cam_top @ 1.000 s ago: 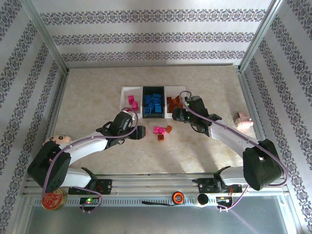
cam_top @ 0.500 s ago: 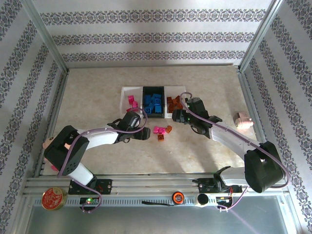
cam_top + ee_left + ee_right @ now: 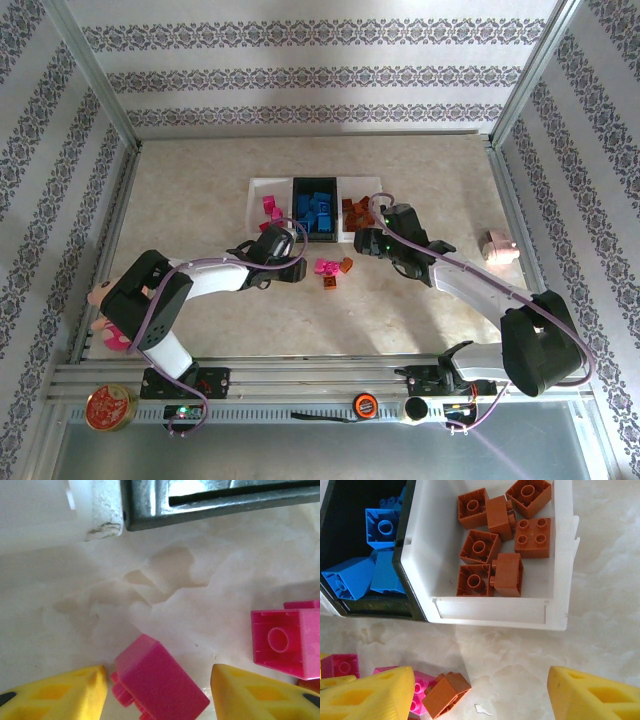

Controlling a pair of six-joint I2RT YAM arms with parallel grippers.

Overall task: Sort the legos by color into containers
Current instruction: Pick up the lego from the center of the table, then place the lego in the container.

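At the left end effector point(image 3: 299, 270): straddles a loose magenta lego point(image 3: 159, 685) on the surface point(image 3: 200, 200), fingers point(image 3: 60, 695) just beside both its sides; cannot tell whether clamped. At the right end effector point(image 3: 480, 685): hangs released just before the orange tray point(image 3: 490, 611). Looks mostly sorted: blue in the black tray point(image 3: 315, 240), orange at right, some magenta in the left tray point(image 3: 252, 200). Leaves a few magenta and orange bricks point(image 3: 346, 265) loose. Reaches inward with both arms, forearms low.
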